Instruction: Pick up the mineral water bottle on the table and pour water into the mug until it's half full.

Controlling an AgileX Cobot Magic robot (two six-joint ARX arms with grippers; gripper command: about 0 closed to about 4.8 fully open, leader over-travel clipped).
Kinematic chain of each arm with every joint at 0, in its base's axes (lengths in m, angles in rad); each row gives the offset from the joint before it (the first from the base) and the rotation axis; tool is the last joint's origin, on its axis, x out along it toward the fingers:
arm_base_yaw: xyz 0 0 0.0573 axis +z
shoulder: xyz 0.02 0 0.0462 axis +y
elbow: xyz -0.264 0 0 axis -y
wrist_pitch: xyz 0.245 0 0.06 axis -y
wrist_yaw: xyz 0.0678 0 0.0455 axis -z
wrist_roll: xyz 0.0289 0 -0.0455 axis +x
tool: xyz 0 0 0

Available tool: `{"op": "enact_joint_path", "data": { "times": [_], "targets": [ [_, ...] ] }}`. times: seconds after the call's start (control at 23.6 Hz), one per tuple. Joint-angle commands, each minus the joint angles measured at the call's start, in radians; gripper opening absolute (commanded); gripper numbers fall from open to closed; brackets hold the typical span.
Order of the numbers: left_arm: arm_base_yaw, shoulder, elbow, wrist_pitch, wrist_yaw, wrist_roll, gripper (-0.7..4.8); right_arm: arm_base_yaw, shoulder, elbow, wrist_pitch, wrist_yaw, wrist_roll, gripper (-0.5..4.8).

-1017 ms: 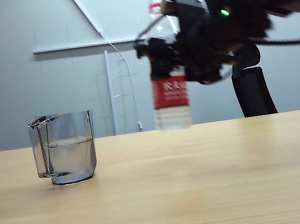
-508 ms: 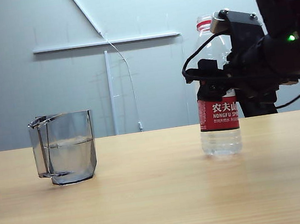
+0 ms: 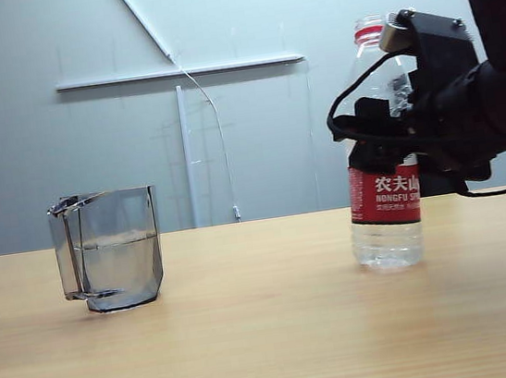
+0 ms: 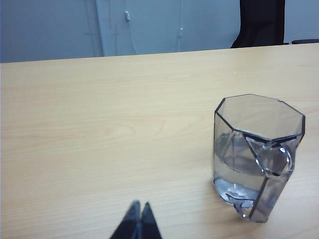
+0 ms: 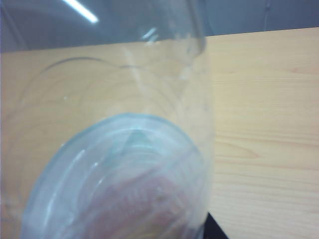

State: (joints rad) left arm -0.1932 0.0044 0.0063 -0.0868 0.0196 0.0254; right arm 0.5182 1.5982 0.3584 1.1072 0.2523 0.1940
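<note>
While the exterior view takes in the whole table [image 3: 272, 336], it shows one mineral water bottle [image 3: 385, 199] standing upright on the wood toward the right, well apart from the one mug [image 3: 108, 250] on the left. The right gripper [image 3: 386, 139] is clamped around the bottle's body above the red label, which seems to be why the bottle stays so steady; its base looks to rest on the tabletop, so I judge it is being set down upright. The mug already holds water [image 3: 118, 263] to roughly the middle of its wall, so the pouring looks done. From the left wrist view, the same single mug [image 4: 256, 154] sits near the left gripper [image 4: 138, 219], handle turned toward the camera, water pooled in its lower half; that gripper's two dark tips are pressed together with nothing between them, idle and clear of the pouring side. Seen from the right wrist view, the one bottle [image 5: 109, 149] fills nearly everything, its clear wall and ringed base looming close, because that gripper grasps it from the side; bare table [image 5: 264, 124] shows beyond.
</note>
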Motion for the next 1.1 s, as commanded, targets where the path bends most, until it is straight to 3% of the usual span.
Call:
{"op": "enact_joint_path", "data": {
  "times": [0.04,0.3,0.85,1.1],
  "targets": [
    [0.001,0.002,0.003,0.013,0.003,-0.003,-0.02,0.001,-0.012,-0.028,0.072,0.015,-0.016,2.88],
    [0.001,0.002,0.003,0.013,0.003,-0.003,-0.02,0.001,-0.064,-0.038,0.071,0.018,-0.091,2.88],
    [0.001,0.002,0.003,0.013,0.003,-0.003,-0.02,0.005,-0.065,-0.039,-0.010,0.007,-0.093,3.18],
    [0.001,0.002,0.003,0.013,0.003,-0.003,-0.02,0.005,-0.071,-0.051,0.002,0.008,-0.093,4.04]
  ]
}}
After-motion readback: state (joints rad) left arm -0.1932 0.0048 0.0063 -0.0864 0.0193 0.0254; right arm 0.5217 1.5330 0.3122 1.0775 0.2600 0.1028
